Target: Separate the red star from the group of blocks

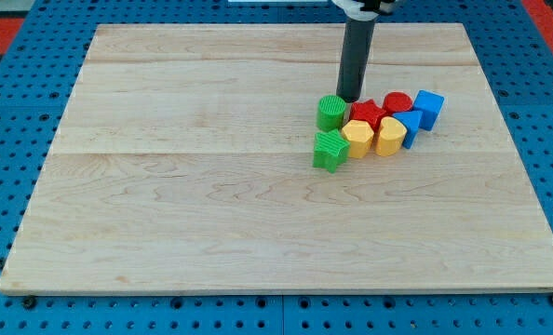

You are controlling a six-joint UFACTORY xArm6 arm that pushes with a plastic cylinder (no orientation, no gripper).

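My tip (pixel 351 99) is a bare rod end with nothing to open or close and nothing in its hold; it rests on the wooden board (pixel 211 186) just above the red star (pixel 367 114), toward the view's top, at the star's upper-left edge; whether the two touch I cannot tell. The red star lies in the middle of the cluster, hemmed in on most sides; to its left, just beside it, stands the green cylinder (pixel 331 112), which is also just left of my tip; to its right sits the red cylinder (pixel 397 102); below it, toward the view's bottom, lie the yellow block (pixel 357 138), angular in outline, and to the star's lower right the second yellow block (pixel 389 134), both pressed close to it. Lower left of the star, beneath the green cylinder, is a green block (pixel 330 150), its shape unclear. Beyond the red cylinder, farther right of the star, sit the blue cube (pixel 429 107) and a smaller blue block (pixel 412 125) beside the second yellow block. The board lies on a blue pegboard (pixel 16 84).
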